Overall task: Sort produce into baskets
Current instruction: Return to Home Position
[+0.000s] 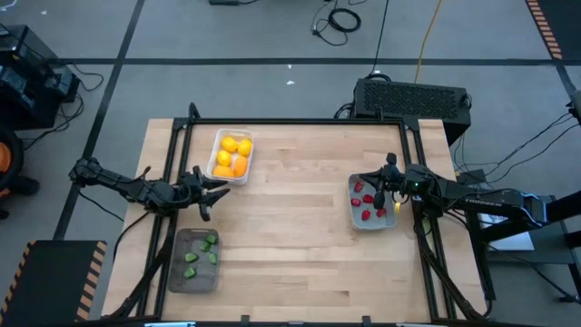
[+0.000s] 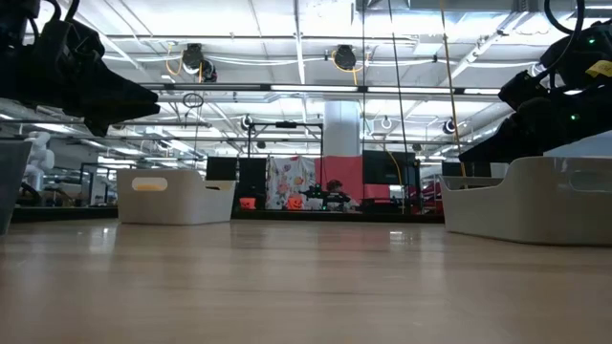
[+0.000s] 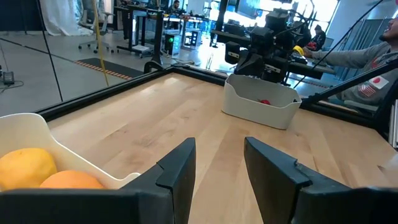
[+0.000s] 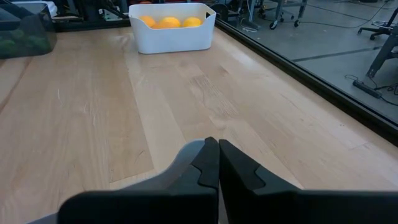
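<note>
The white basket (image 1: 231,155) holds yellow and orange fruits (image 1: 232,154) at the table's far left. The light grey basket (image 1: 356,215) at the right holds red pieces (image 1: 367,200). The darker grey basket (image 1: 195,261) at the near left holds green pieces (image 1: 201,256). My left gripper (image 1: 218,189) is open and empty, just on the near side of the white basket (image 3: 37,134). My right gripper (image 1: 374,188) is shut and empty over the light grey basket; its shut fingers show in the right wrist view (image 4: 217,163).
A black frame (image 1: 300,121) runs along the table's far edge and its sides. Bare wood (image 1: 290,236) lies between the three baskets. A dark box (image 1: 413,95) sits on the floor beyond the far edge. A person's sleeve (image 3: 367,62) shows beyond the table's right side.
</note>
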Available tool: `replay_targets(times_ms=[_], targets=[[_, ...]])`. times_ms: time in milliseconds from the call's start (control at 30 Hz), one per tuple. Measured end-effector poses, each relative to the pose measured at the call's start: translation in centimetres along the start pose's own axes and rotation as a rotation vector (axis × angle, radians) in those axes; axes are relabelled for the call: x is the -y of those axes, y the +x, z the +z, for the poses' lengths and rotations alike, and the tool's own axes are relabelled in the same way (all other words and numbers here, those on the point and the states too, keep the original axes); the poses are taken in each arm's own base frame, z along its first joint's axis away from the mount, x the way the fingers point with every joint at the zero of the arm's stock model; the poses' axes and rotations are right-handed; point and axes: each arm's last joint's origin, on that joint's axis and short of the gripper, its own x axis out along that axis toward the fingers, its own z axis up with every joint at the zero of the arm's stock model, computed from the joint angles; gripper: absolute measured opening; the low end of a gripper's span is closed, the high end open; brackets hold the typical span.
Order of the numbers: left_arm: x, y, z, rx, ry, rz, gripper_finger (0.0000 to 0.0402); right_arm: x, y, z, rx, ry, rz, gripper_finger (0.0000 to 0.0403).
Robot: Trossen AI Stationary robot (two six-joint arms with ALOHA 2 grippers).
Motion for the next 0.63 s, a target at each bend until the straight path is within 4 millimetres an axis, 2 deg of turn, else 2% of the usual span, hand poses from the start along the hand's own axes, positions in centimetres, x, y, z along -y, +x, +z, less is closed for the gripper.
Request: replay_targets(times_ms=[633], targets=[[0.02, 0.00, 0.00, -0.001, 0.000, -0.008, 0.0144, 0.00, 0.00, 0.00, 0.000, 0.000, 0.000, 0.0000]])
